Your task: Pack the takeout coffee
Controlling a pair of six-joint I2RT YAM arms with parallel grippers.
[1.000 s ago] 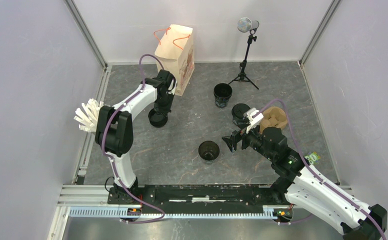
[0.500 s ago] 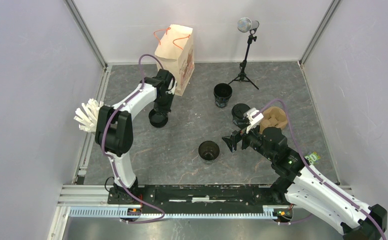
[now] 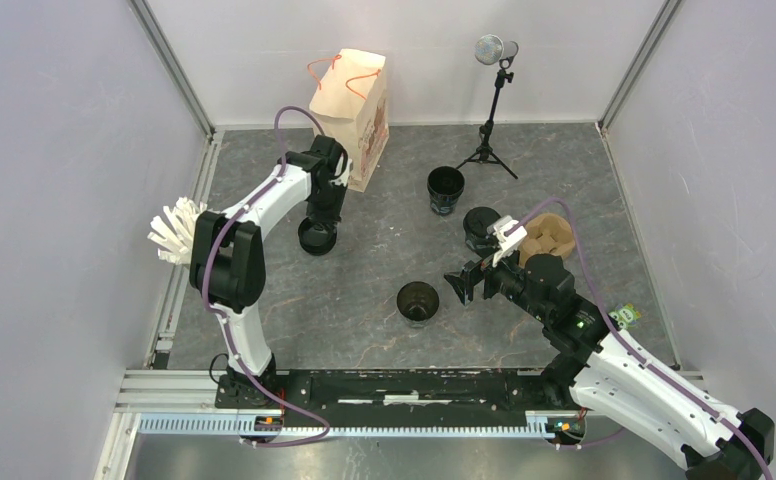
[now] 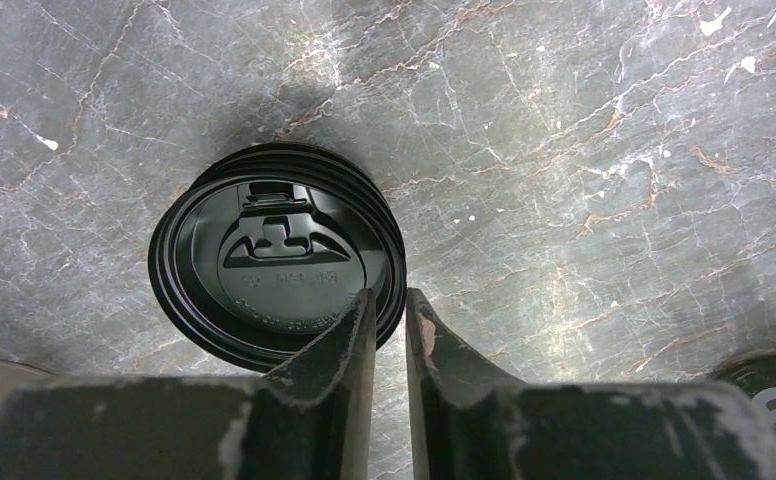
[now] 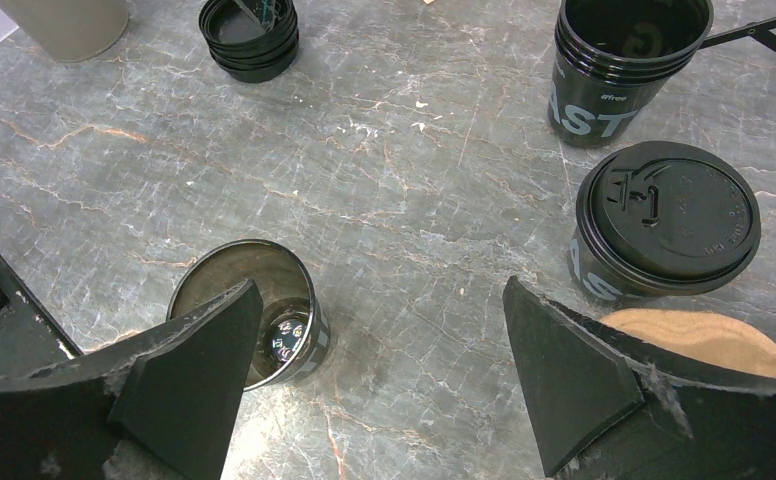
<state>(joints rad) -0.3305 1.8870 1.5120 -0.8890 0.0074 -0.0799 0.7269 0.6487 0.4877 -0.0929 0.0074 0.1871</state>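
Lab test cell — white enclosure walls [image 3: 64, 150], aluminium rail [image 3: 364, 424], tripod microphone [image 3: 491, 49].

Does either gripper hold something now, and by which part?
The left gripper has its fingers either side of the rim of the lid stack; a firm pinch cannot be confirmed. The right gripper is open and holds nothing.

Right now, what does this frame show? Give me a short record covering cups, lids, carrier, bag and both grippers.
lidded cup: one, upright, next to the pulp carrier
near lidless cup: upright, under the right gripper's left finger
far lidless cup: upright, behind the lidded cup
lid stack: apart from all the cups
paper bag: upright at the back
left gripper: narrow gap at the lid stack's rim, grip unclear
right gripper: wide open, holding nothing
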